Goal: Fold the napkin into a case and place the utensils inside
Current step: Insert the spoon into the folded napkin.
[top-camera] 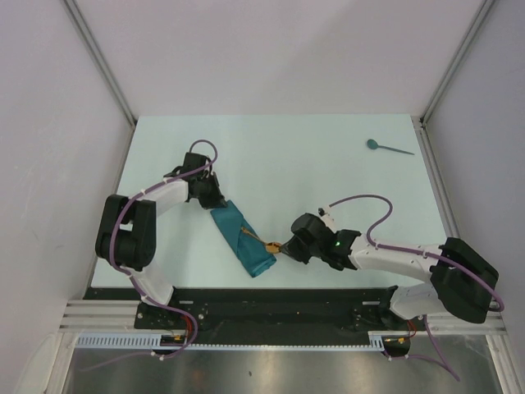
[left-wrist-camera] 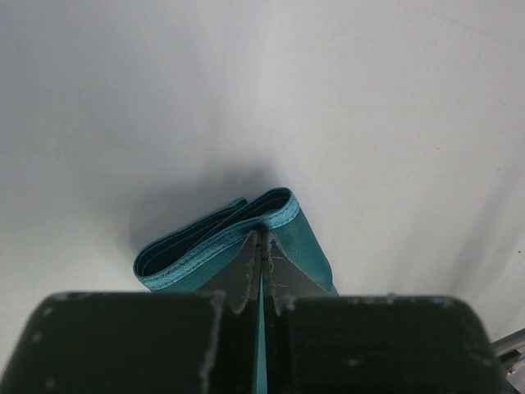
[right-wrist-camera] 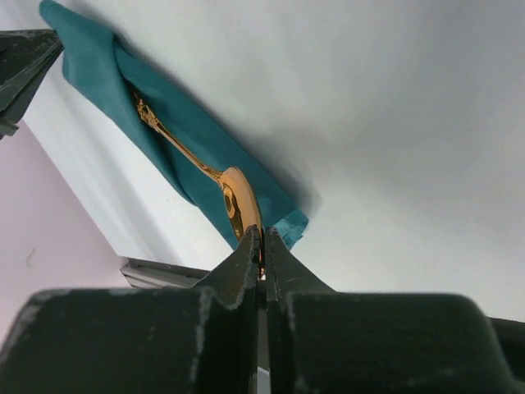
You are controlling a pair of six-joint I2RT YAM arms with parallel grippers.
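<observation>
Top view only: teal spoon (top-camera: pixel 388 148) sits alone at the far right of the table (top-camera: pixel 328 164), well apart from both arms. The case (top-camera: pixel 242 240) lies diagonally in the near middle, a narrow teal strip running from far-left to near-right. Neither wrist view shows the teal spoon.

Left wrist view only: the far end of the case (left-wrist-camera: pixel 215 240) shows stacked folded layers with a hemmed edge, the layers gaping slightly on the left.

Right wrist view only: gold spoon (right-wrist-camera: pixel 234 201) lies along the case (right-wrist-camera: pixel 98 61), with its handle running up the cloth toward a fold and its bowl at the near end. Can't tell whether the handle tip is under the fold. The tip of the left gripper (right-wrist-camera: pixel 25 57) shows at the top-left corner, at the far end of the cloth.

Nothing else is near the case. In the top view each gripper's contact point is visible.

Jaws: left gripper (left-wrist-camera: pixel 262 238) is pressed together on the cloth edge at the far end of the case. Right gripper (right-wrist-camera: pixel 262 240) is closed to a thin slit, pinching the rim of the gold spoon's bowl just off the near-right end.
</observation>
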